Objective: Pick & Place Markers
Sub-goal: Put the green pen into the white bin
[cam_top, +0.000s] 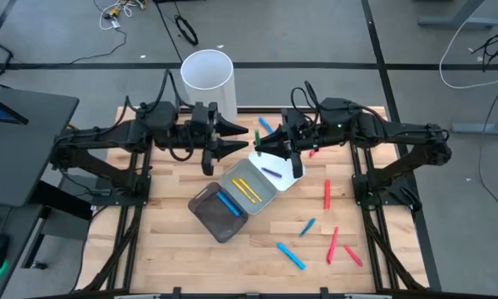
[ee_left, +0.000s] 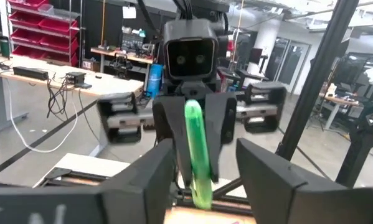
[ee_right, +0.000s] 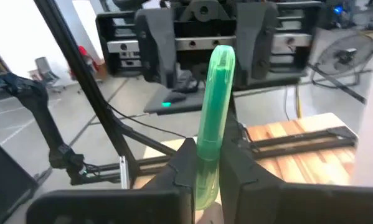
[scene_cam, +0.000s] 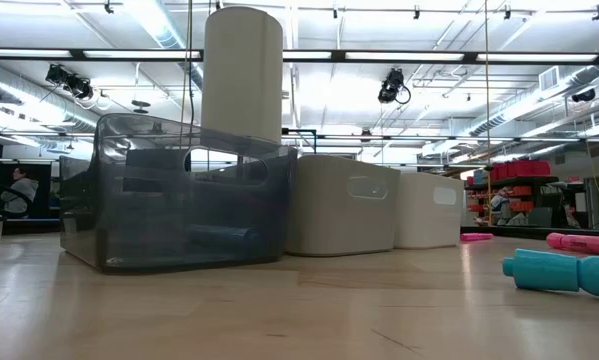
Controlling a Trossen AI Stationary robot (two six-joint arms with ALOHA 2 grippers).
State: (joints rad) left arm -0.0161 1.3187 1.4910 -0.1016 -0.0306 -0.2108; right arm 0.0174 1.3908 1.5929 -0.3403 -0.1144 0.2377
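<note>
My two grippers face each other high above the table's far middle, over the trays. Between them is a green marker (cam_top: 257,134), seen close in the right wrist view (ee_right: 214,106) and the left wrist view (ee_left: 196,143). My right gripper (ee_right: 206,171) is shut on it. My left gripper (ee_left: 205,171) is open; its two fingers stop short of the marker, with nothing between them. More markers lie flat on the wood: red (cam_top: 327,193), blue (cam_top: 290,255) and others. My right gripper pinches the green marker near one end (ee_right: 205,163) between its two fingers, coming about level from the table's right. The rest of the marker sticks up above the fingertips. It is lifted clear, far above the table.
Three trays stand in a slanted row mid-table: a dark one (cam_top: 205,209) holding a blue marker, a grey one (cam_top: 261,202) with yellow markers, a white one (cam_top: 292,178) with a purple marker. A tall white cylinder (cam_top: 208,79) stands at the far edge. Loose markers lie to the right.
</note>
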